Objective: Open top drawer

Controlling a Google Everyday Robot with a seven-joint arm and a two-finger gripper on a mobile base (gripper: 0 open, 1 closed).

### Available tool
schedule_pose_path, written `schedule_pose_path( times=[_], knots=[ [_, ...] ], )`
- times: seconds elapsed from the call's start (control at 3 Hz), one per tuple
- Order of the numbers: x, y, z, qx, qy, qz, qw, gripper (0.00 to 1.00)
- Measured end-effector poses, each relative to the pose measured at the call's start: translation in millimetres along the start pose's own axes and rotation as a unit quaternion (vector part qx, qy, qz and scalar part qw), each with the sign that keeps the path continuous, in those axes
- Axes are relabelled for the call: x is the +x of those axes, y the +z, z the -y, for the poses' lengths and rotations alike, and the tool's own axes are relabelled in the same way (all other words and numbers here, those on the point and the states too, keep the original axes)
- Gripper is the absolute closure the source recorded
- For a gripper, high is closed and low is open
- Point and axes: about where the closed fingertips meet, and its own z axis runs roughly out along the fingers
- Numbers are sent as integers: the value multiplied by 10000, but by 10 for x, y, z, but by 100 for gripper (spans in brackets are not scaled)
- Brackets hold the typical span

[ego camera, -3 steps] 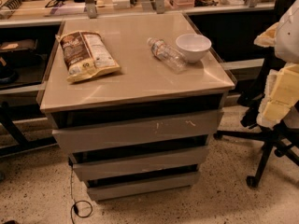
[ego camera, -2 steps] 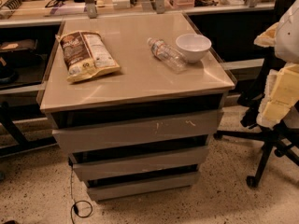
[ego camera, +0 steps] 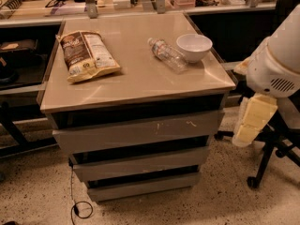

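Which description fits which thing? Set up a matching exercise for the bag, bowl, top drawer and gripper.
Things:
1. bag
2. bowl
3. top drawer
4. gripper

Descriptions:
A. off the right side of the cabinet, higher than its top
B. shut, just under the cabinet's top
C. lying on the top's left part
D. upright at the top's right rear, beside the bottle

Pairs: 1-C, 2-D, 3-B, 4-A
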Motion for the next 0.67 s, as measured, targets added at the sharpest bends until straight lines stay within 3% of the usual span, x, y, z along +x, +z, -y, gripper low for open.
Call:
schedule_pose_path(
  times=[0.67],
  knots=[
    [-197,899,-18,-442,-215,89,9988,0]
  ],
)
